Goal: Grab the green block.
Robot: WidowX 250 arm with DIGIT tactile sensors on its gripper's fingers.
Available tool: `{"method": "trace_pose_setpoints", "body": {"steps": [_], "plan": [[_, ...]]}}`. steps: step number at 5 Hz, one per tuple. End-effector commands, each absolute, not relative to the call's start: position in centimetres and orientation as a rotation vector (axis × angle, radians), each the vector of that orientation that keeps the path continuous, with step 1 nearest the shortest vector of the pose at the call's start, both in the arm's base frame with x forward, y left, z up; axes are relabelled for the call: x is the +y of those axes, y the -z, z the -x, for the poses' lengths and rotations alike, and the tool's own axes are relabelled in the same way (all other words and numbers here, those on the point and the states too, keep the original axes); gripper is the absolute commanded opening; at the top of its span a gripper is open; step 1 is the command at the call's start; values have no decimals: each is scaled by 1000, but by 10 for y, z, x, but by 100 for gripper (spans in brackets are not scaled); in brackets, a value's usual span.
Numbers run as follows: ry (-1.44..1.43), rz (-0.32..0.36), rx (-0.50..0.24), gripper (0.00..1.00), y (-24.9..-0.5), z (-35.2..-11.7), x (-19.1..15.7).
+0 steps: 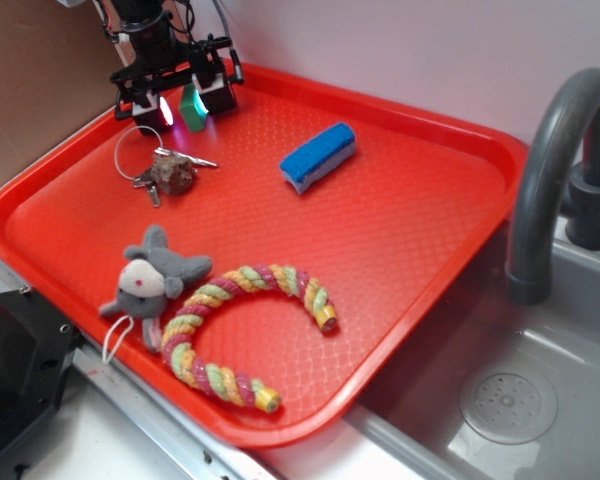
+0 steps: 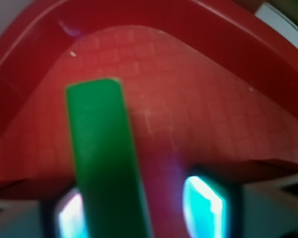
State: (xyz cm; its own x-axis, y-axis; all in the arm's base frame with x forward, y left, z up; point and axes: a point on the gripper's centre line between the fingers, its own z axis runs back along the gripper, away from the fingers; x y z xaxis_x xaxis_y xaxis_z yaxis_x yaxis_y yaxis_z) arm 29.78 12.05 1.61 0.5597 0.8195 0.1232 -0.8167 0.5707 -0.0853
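The green block (image 1: 190,106) stands at the far left corner of the red tray (image 1: 400,230), between my gripper's (image 1: 184,108) two lit fingers. In the wrist view the green block (image 2: 105,158) runs up from the bottom edge as a long green slab. It lies close against the left pad (image 2: 69,215), while a strip of red tray shows between it and the right pad (image 2: 204,206). My gripper (image 2: 139,215) is open around the block, low over the tray floor.
A key ring with keys and a brown lump (image 1: 165,170) lies just in front of the gripper. A blue block (image 1: 318,156), a grey plush mouse (image 1: 150,280) and a rope ring (image 1: 245,330) also lie on the tray. To the right are a sink (image 1: 510,400) and a grey faucet (image 1: 550,170).
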Motion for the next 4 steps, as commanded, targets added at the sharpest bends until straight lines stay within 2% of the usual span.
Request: {"method": "trace_pose_setpoints", "body": {"steps": [1,3,4], "plan": [[-956,-3,-174,0,-39,-293,121],[-848,-91,-171,0,-107,-283,96],[-767,-62,-211,0,-156,-266,62]]}}
